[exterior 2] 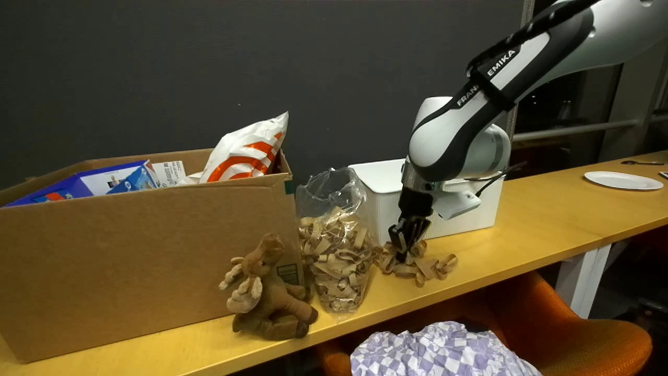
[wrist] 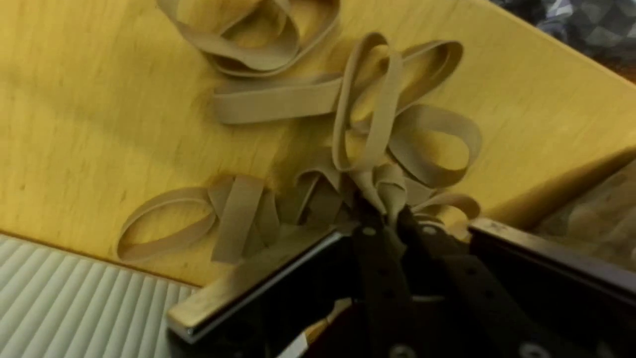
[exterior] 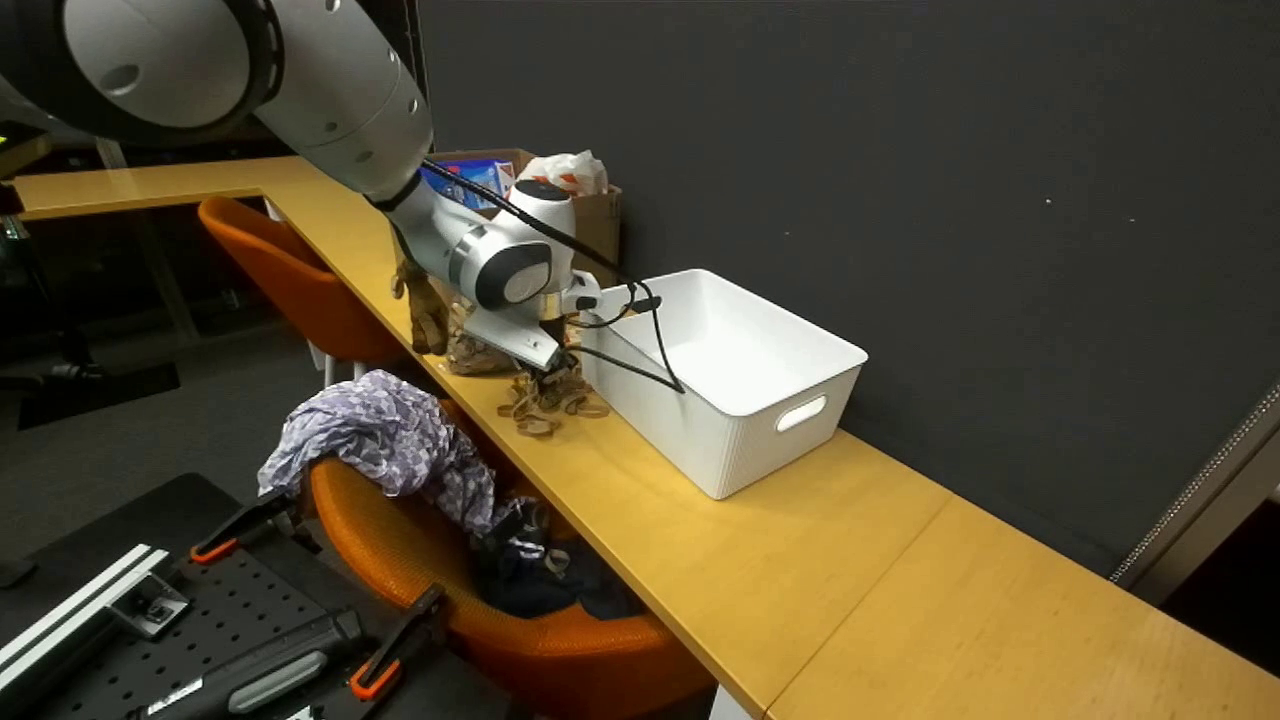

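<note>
In the wrist view your gripper (wrist: pixel 397 224) has its jaws almost together, pinching a bunched twist of the tan rubber bands (wrist: pixel 382 113); how many are caught you cannot tell, because the black fingers cover that spot. Loose ones fan across the table (wrist: pixel 99 139) from 9 round to 2 o'clock of your fingertips. You see only a ribbed wall of the white bin (wrist: pixel 74 306) toward 8 o'clock, and the clear bag (wrist: pixel 596 219) at 3 o'clock (blurred and cut off by the frame). In an exterior view your arm (exterior 2: pixel 456 141) hides part of the bin; a plush moose (exterior 2: pixel 271 295) sits at your gripper's 8 o'clock.
</note>
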{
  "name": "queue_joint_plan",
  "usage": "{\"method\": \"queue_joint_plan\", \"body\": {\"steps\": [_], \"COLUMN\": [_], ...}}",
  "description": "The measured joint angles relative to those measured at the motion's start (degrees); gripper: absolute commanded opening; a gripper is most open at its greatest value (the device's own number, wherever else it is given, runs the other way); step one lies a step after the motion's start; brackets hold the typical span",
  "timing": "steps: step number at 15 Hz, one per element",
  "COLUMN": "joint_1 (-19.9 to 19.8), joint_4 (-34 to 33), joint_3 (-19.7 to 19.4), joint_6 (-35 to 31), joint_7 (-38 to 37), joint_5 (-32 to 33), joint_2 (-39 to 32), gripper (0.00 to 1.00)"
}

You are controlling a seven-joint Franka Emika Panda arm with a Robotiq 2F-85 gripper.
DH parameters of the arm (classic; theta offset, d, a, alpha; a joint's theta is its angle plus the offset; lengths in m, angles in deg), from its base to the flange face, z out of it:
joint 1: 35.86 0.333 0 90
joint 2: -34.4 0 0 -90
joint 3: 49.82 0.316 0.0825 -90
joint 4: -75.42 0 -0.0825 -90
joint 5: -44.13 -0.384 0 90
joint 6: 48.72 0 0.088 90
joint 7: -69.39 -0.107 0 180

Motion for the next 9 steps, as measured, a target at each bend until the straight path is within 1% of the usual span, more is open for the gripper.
{"method": "queue_joint_plan", "body": {"steps": [2, 5, 9], "joint_1": [0.1, 0.8, 3.0], "joint_4": [0.4, 1.5, 2.7], "joint_3": [-0.1, -0.2, -1.2], "joint_6": [1.1, 3.2, 9.4], "joint_7": [-1.4, -3.7, -7.4], "joint_5": [0.2, 1.0, 3.1], "joint_2": [2.2, 7.7, 17.4], "gripper": [0.02, 0.02, 0.02]}}
